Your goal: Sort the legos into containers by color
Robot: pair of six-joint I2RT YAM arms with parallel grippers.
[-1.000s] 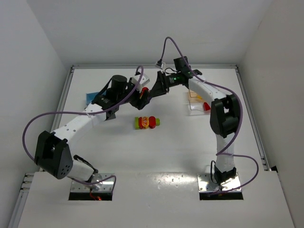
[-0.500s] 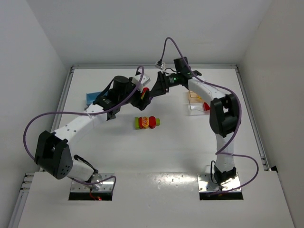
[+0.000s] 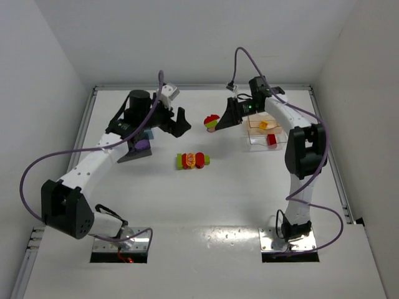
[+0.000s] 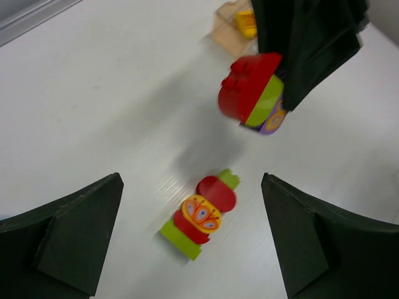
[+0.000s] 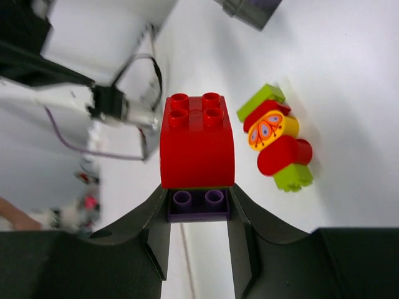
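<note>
My right gripper (image 3: 221, 121) (image 5: 199, 203) is shut on a small stack of legos (image 3: 212, 121) (image 4: 252, 93) held above the table: a red brick (image 5: 198, 144) on lime green, with a purple brick (image 5: 198, 206) between the fingers. My left gripper (image 3: 173, 120) (image 4: 191, 180) stands open and empty, a little left of that stack. A cluster of lime green, red and yellow legos (image 3: 192, 161) (image 4: 202, 215) (image 5: 277, 138) lies on the table below both grippers. The clear container (image 3: 262, 132) (image 4: 227, 30) holds a red block, and the tan one behind it a yellow-orange block. The dark container (image 3: 132, 153) holds a purple block (image 3: 144, 144).
A blue part (image 3: 147, 133) shows beside the dark container. The table's raised edges (image 3: 87, 124) run along the left, back and right. Purple cables loop over both arms.
The two grippers were close together over the table's middle. My left gripper has opened and drawn back left; my right gripper has shut on the stack and carried it right.
</note>
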